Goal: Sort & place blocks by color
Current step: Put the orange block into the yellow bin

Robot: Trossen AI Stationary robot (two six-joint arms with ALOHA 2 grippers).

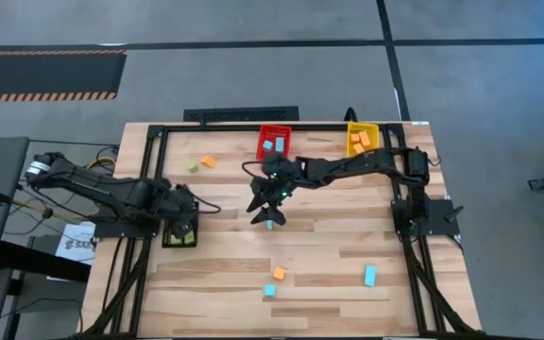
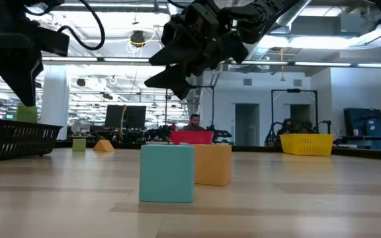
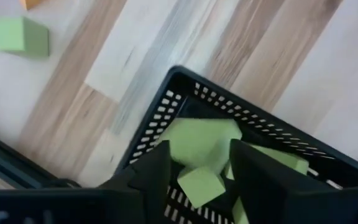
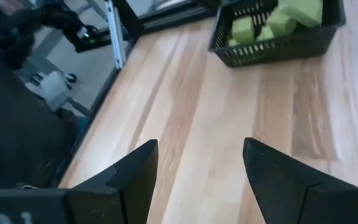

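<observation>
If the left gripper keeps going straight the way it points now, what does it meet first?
Most likely the lime green blocks inside the black bin. The left gripper is open and aimed down into that bin, with nothing between. How far above them it sits is unclear.

A robotics lab in an open industrial hall: a wooden bench (image 1: 329,274) in a black metal frame (image 1: 149,142), hazard-striped concrete floor (image 1: 45,76), ceiling strip lights (image 2: 323,63), monitors (image 2: 126,116) and a seated person (image 2: 194,123) behind.
</observation>
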